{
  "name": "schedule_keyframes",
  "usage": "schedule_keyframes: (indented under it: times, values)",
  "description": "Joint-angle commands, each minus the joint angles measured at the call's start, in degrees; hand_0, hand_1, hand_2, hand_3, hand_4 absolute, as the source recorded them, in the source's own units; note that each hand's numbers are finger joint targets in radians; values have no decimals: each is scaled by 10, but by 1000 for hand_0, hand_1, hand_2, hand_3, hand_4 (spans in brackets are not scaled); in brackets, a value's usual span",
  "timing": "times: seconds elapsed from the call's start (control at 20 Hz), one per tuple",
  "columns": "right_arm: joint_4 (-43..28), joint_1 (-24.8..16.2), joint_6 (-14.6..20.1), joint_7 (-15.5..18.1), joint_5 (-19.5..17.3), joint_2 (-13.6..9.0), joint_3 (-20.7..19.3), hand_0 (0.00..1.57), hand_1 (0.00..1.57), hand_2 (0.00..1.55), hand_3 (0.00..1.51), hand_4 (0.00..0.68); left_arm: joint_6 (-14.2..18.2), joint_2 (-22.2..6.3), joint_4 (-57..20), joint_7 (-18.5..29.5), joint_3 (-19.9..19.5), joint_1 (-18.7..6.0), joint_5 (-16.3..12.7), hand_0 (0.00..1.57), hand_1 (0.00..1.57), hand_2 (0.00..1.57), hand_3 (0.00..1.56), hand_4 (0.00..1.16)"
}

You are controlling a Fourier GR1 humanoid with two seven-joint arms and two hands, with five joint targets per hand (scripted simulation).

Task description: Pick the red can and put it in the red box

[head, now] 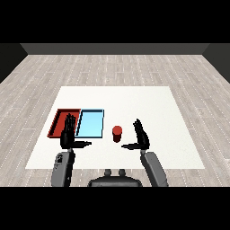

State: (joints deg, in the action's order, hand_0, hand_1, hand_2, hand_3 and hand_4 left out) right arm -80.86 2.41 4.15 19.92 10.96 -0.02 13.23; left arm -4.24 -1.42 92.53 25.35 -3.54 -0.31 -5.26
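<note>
Starting at your far left, the red tray (59,120) lies flat on the white bench (134,101), and your left hand (68,134) is raised right in front of it, covering part of its right half from this view. That hand's fingers (70,121) point straight up and away, relaxed and spread, with the thumb (83,144) sticking out sideways toward the middle; it holds nothing. Its grey forearm (62,168) comes up from the lower left corner.

Just beside the red tray, touching along the shared edge, sits the light blue tray (91,123), with nothing in it.

Moving right, there's your red can (117,133), standing upright on the bare bench, just to the right of the blue tray and apart from it. It's in neither tray and neither hand touches it.

Further right, your right hand (142,137) hangs near the can with a clear gap between them. Its fingers (139,128) are straight and open wide, the thumb (128,146) reaching left below the can's level, gripping nothing. Its grey forearm (154,167) rises from the lower right.
</note>
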Motion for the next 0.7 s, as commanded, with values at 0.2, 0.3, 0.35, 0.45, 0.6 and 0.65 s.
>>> schedule_keyframes:
  times: [0.2,0.3,0.35,0.45,0.6,0.65]
  values:
    - [51,1,31,36,43,0,51,0,0,0,0,0,8,-1,-15,0,-2,-17,1,0,0,0,0,0]
    - [131,73,73,62,80,0,83,0,0,0,0,0,-12,-8,-33,26,-6,-11,-7,0,0,0,0,0]
    - [136,60,14,67,73,0,32,0,0,0,0,0,5,-2,-13,-1,0,-16,-2,0,0,0,0,0]
    - [152,84,47,79,98,0,58,0,0,0,0,0,-5,5,12,26,14,36,2,0,0,0,0,0]
    - [150,96,60,73,111,0,69,0,0,0,0,0,-16,-9,7,16,1,25,-13,0,0,0,0,0]
    - [148,55,46,97,104,0,77,0,0,0,0,0,-13,-10,33,-18,1,18,-21,0,0,0,0,0]
